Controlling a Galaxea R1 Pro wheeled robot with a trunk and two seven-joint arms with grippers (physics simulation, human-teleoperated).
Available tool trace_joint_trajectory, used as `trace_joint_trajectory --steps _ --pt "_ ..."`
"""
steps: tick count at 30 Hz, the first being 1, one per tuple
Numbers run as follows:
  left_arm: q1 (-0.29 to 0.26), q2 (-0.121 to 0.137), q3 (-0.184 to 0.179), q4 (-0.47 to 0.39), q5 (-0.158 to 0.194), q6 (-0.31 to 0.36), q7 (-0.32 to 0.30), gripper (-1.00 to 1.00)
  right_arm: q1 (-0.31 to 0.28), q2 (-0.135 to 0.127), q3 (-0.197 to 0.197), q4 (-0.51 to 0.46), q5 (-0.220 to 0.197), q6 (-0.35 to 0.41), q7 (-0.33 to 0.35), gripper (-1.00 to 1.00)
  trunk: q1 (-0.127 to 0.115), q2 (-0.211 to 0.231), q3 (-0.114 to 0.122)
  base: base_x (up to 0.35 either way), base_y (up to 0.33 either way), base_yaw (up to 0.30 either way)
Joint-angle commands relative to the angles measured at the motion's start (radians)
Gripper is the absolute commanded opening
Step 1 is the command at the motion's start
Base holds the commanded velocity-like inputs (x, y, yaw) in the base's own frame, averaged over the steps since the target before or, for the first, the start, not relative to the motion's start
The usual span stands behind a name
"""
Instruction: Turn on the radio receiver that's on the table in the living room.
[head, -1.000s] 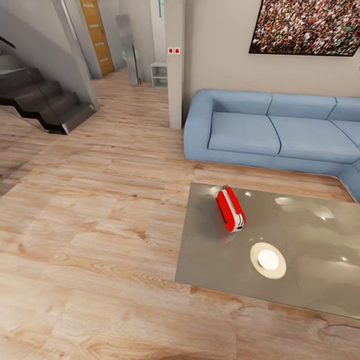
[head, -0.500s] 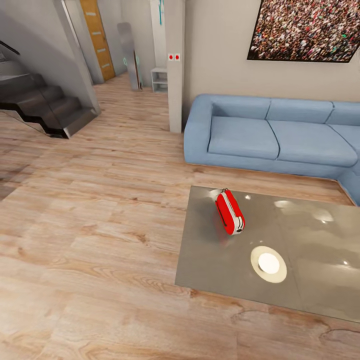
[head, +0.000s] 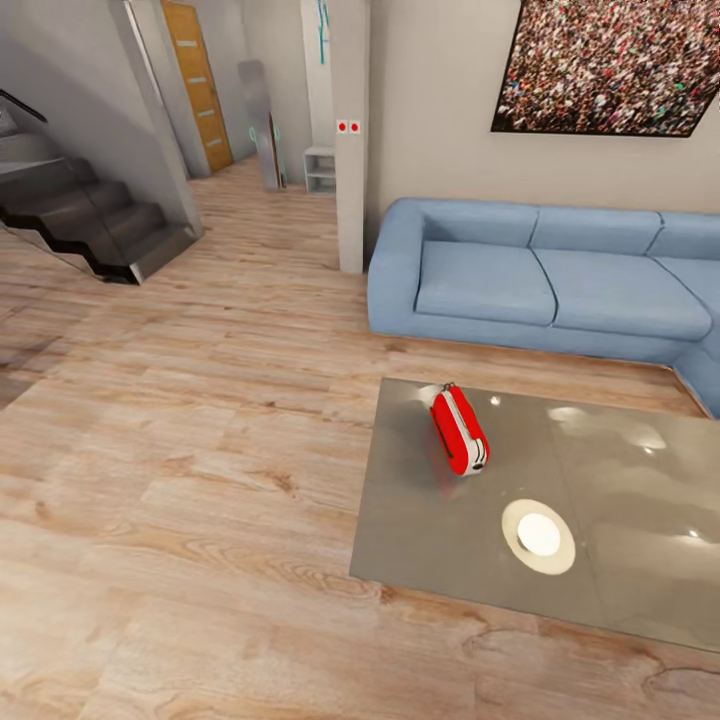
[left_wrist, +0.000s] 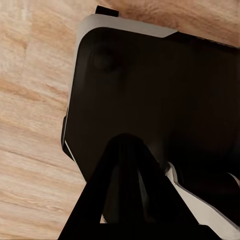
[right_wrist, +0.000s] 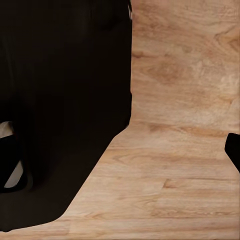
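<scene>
The red radio receiver (head: 459, 430) stands upright on its edge near the far left corner of the table (head: 430, 520), with its white stripes and slim dark handle showing. The table is a low grey glossy slab at the lower right of the head view. In the left wrist view my left gripper (left_wrist: 126, 142) has its dark fingers drawn together to a point, with nothing between them, above the robot's dark base (left_wrist: 150, 85). In the right wrist view my right gripper (right_wrist: 120, 155) hangs over the wooden floor, one fingertip (right_wrist: 234, 150) at the picture's edge, jaws wide apart.
A blue sofa (head: 520, 275) stands behind the table against the wall. A round white glare (head: 538, 535) lies on the tabletop near the radio. Dark stairs (head: 90, 220) rise at the far left. A pillar (head: 350, 130) stands left of the sofa. Wooden floor (head: 180, 450) stretches left of the table.
The whole head view has shifted slightly, so sofa and table sit a little lower in the picture. The radio keeps its place on the table.
</scene>
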Motion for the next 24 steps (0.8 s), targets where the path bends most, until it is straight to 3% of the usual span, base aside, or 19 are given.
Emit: trace_joint_trajectory --steps 1,24 --pt "0.000 0.000 0.000 0.000 0.000 0.000 0.000 -1.00 0.000 0.000 0.000 0.000 0.000 0.000 0.000 1.00 0.000 0.000 0.002 0.000 0.000 0.000" --pt "0.000 0.000 0.000 0.000 0.000 0.000 0.000 -1.00 0.000 0.000 0.000 0.000 -0.002 0.000 0.000 1.00 0.000 0.000 0.037 0.000 0.000 0.000"
